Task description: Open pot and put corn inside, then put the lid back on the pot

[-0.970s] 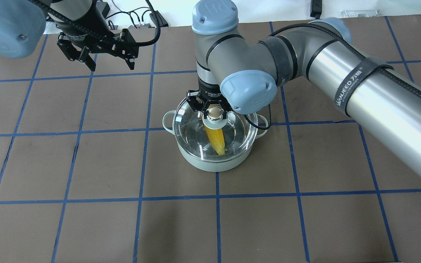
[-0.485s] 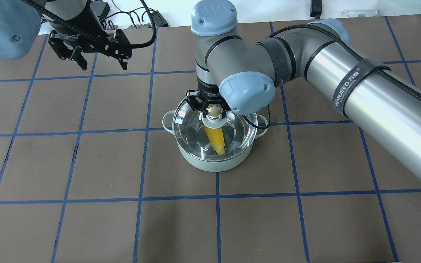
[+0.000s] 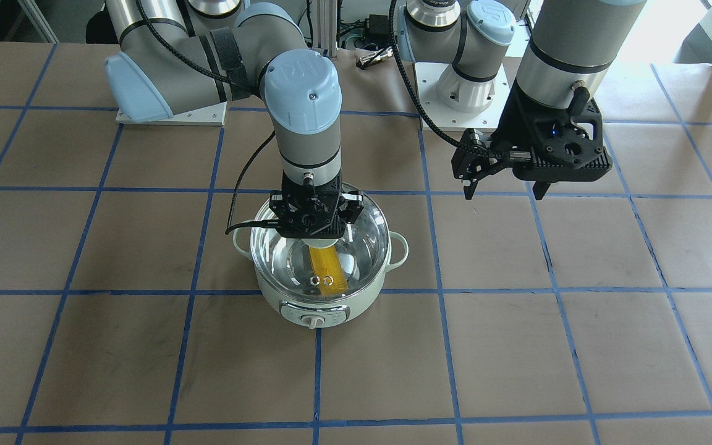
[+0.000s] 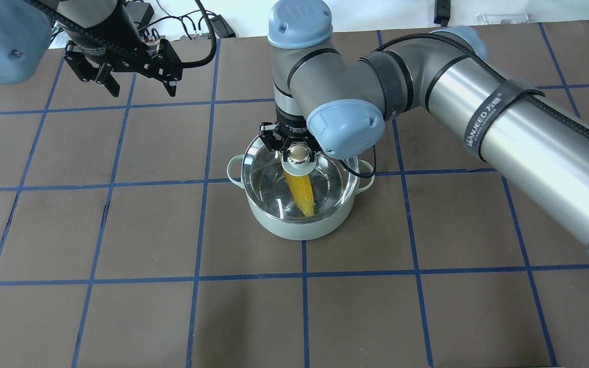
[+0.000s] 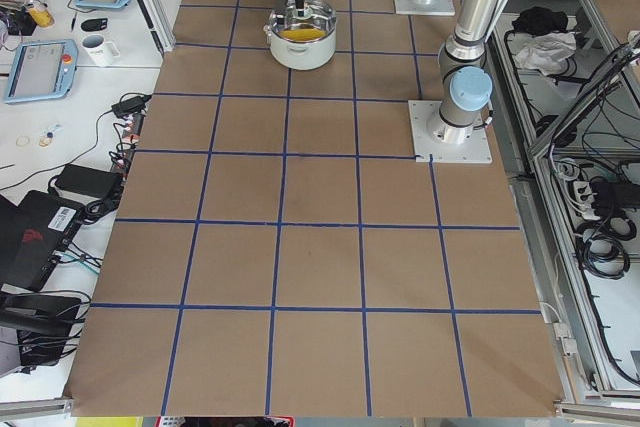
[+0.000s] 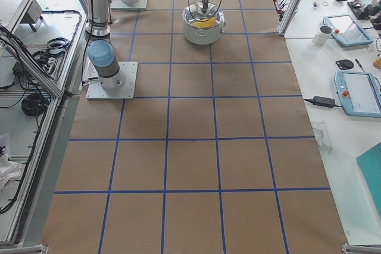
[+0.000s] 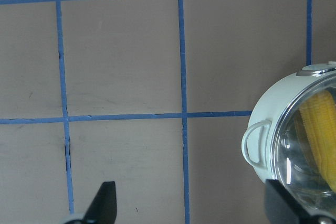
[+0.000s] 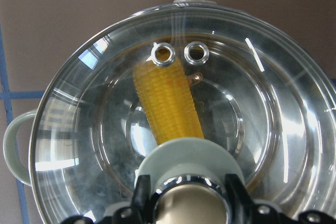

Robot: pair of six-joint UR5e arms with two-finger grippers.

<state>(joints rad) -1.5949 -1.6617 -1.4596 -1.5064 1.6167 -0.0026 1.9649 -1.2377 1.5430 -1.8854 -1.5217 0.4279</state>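
The mint-green pot (image 4: pixel 299 230) stands mid-table with the yellow corn (image 4: pixel 302 191) lying inside it. The clear glass lid (image 4: pixel 264 179) sits on the pot's rim. My right gripper (image 4: pixel 298 152) points straight down over the pot and is shut on the lid's beige knob; in the right wrist view its fingers flank the knob, with the corn (image 8: pixel 168 103) showing under the glass (image 8: pixel 262 103). My left gripper (image 4: pixel 138 89) is open and empty, raised over the table at the far left, well apart from the pot. The left wrist view shows the pot (image 7: pixel 268 108) at its right edge.
The table is brown paper with a blue tape grid (image 4: pixel 202 181). Cables and a power block (image 4: pixel 207 25) lie beyond the far edge. The pot's control dial (image 3: pixel 314 321) faces the operators' side. The arm bases (image 3: pixel 464 93) stand at the robot's side of the table.
My left gripper has barely moved, still away from the pot. The lid with my right gripper has shifted slightly and now sits squarely on the rim.
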